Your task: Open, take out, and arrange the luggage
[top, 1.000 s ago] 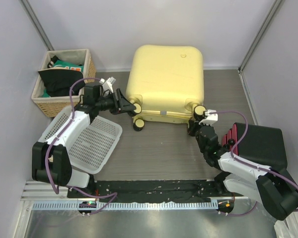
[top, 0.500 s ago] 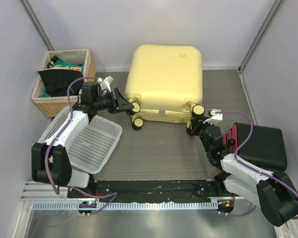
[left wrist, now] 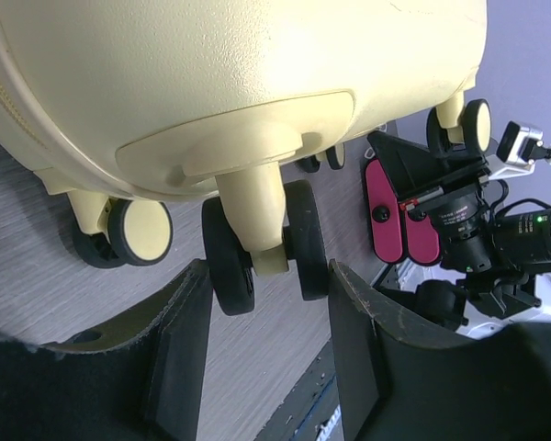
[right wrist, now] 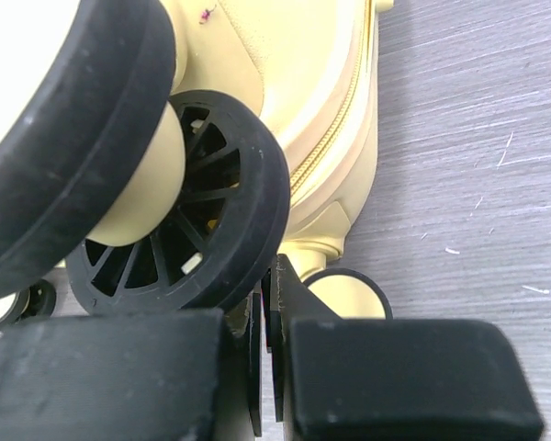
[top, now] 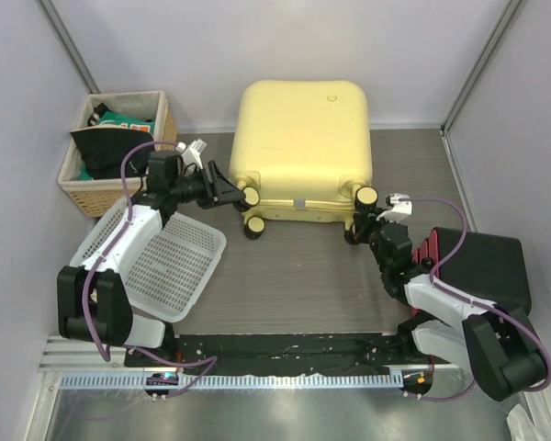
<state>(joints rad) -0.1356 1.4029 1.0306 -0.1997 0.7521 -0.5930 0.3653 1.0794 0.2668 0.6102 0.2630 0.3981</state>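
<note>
At the back centre of the grey tabletop [top: 285, 276] we see the pale-yellow luggage [top: 303, 138] lying flat and closed, its wheeled end turned toward the arms. To its left stands a wicker basket [top: 161, 110] stuffed with dark and green cloth, and nearer the left arm lies a white perforated tray [top: 165, 266]. A black case [top: 487, 266] with a red edge sits at the right, beside the right arm.

We find the left gripper [top: 228, 192] reaching sideways at the suitcase's near-left corner. From its wrist camera, the two dark fingers [left wrist: 179, 349] stand partly apart with the twin caster [left wrist: 262, 243] set between their tips. The black tyres fill the gap from one finger to the other, so we read this as a grasp on that caster, though the contact itself is hard to make out.

At the near-right corner, the right gripper [top: 361, 223] points sideways toward the other caster. In its wrist view the jaws are clenched together with nothing between them. Only a thin seam separates the pads, and the tip sits just under a black spoked wheel [right wrist: 179, 211]. We cannot tell whether it touches the tyre. Past that wheel we see the yellow shell and its zip [right wrist: 335, 138] running along the edge, close above the wood-grain surface.
</note>
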